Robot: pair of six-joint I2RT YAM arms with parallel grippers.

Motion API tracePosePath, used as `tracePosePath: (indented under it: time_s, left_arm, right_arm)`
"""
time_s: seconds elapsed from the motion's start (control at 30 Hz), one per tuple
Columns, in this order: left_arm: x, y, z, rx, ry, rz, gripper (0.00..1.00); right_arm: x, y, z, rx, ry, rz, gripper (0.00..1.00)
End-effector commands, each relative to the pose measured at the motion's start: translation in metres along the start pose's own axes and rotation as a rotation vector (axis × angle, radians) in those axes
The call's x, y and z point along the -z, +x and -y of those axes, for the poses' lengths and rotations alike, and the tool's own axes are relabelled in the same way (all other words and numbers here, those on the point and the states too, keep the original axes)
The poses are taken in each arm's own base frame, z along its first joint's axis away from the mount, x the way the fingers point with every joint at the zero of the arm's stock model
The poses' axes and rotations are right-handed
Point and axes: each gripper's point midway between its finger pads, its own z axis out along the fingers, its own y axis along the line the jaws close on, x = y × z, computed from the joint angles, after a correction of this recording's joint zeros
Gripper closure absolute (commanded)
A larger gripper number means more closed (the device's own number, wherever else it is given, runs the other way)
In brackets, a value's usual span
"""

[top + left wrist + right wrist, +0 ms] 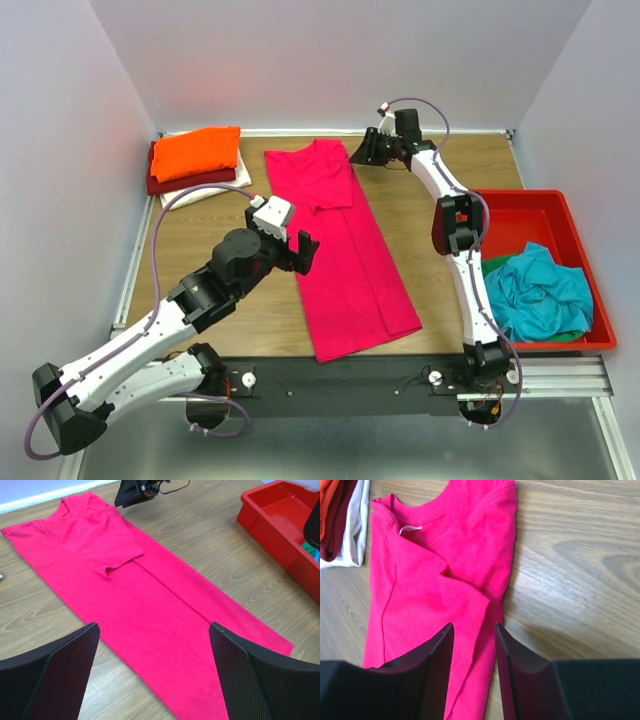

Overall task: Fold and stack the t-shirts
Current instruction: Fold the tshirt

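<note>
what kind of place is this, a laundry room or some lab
Most likely a robotics lab test cell, not a laundry: a wooden table boxed in by white walls, two robot arms bolted to a metal rail at its near edge, folded t-shirts stacked far left, loose ones in a red tray.

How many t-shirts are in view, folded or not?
6. Three are folded in the far-left stack: orange, dark red, cream. A pink-red one lies spread mid-table. Teal and green lie crumpled in the red tray, where more may be hidden.

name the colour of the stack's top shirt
The folded cloth shirt is orange; clearest in top external view.
</note>
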Motion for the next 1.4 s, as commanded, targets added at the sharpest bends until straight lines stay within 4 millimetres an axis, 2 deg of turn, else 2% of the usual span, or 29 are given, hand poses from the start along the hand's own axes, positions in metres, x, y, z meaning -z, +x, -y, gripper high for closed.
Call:
tracePosePath:
  time_s: [0.0,0.17,0.57,0.7,0.8,0.83,0.87,0.9,0.93,0.97,1.0,1.03,1.07,1.1,1.13,1.17,1.2,1.23,1.27,1.3,1.33,1.37]
  left_arm:
    - [-0.009,-0.004,-0.010,-0.017,-0.064,0.010,0.03]
    - [-0.015,-0.010,-0.020,-0.019,-0.119,0.029,0.03]
    - [-0.021,-0.009,-0.017,0.006,-0.109,0.025,0.04]
    - [-0.025,-0.013,-0.018,0.036,-0.115,0.039,0.04]
    - [-0.041,-0.021,-0.026,0.078,-0.124,0.059,0.08]
    - [-0.046,-0.032,-0.042,0.108,-0.155,0.080,0.09]
    - [-0.052,-0.032,-0.054,0.128,-0.167,0.073,0.12]
    - [-0.060,-0.046,-0.053,0.157,-0.105,0.111,0.13]
    - [-0.077,-0.038,-0.063,0.220,-0.105,0.083,0.16]
    - [-0.084,-0.050,-0.096,0.266,-0.156,0.116,0.18]
    - [-0.095,-0.057,-0.093,0.301,-0.078,0.125,0.19]
    - [-0.121,-0.036,-0.108,0.378,-0.095,0.061,0.20]
    - [-0.133,-0.056,-0.124,0.405,-0.101,0.092,0.21]
    - [-0.164,-0.023,-0.134,0.451,-0.108,-0.010,0.22]
    - [-0.164,-0.047,-0.134,0.461,-0.093,0.023,0.22]
    - [-0.195,-0.011,-0.147,0.512,-0.122,-0.072,0.23]
    - [-0.223,0.004,-0.161,0.577,-0.156,-0.145,0.24]
    - [-0.224,-0.024,-0.159,0.582,-0.150,-0.118,0.24]
    - [-0.257,-0.026,-0.170,0.594,-0.162,-0.137,0.24]
    - [-0.269,-0.021,-0.178,0.627,-0.199,-0.163,0.24]
    - [-0.285,0.027,-0.192,0.663,-0.279,-0.282,0.24]
    - [-0.297,-0.009,-0.199,0.659,-0.301,-0.216,0.24]
  right_arm:
    - [-0.015,0.002,0.005,-0.034,-0.021,0.023,0.57]
    - [-0.018,0.004,0.002,-0.047,-0.055,0.024,0.61]
    - [-0.027,0.012,0.003,-0.095,-0.090,0.020,0.69]
    - [-0.026,0.009,0.006,-0.088,-0.080,0.031,0.71]
    - [-0.020,-0.007,0.008,-0.053,-0.047,0.071,0.69]
    - [-0.013,-0.018,0.007,-0.038,-0.026,0.095,0.66]
    - [-0.009,-0.020,0.011,-0.039,-0.015,0.098,0.62]
    - [0.000,-0.027,0.017,-0.034,-0.008,0.109,0.55]
    - [0.006,-0.029,0.018,-0.023,-0.014,0.108,0.53]
    - [0.019,-0.039,0.011,0.009,-0.020,0.121,0.52]
    - [0.025,-0.031,0.025,-0.004,-0.003,0.103,0.52]
    - [0.029,-0.028,0.026,0.003,-0.007,0.092,0.52]
    - [0.035,-0.025,0.023,0.037,-0.025,0.077,0.52]
    - [0.044,-0.014,0.025,0.030,-0.015,0.052,0.51]
    - [0.049,-0.010,0.020,0.049,-0.026,0.039,0.52]
    - [0.053,-0.003,0.015,0.067,-0.044,0.021,0.51]
    - [0.060,0.013,0.009,0.080,-0.066,-0.015,0.52]
    - [0.061,0.013,0.008,0.089,-0.075,-0.018,0.52]
    - [0.068,0.026,0.006,0.097,-0.080,-0.042,0.52]
    - [0.071,0.028,0.001,0.115,-0.090,-0.048,0.52]
    - [0.077,0.028,-0.003,0.121,-0.084,-0.052,0.52]
    - [0.080,0.038,0.002,0.129,-0.064,-0.072,0.52]
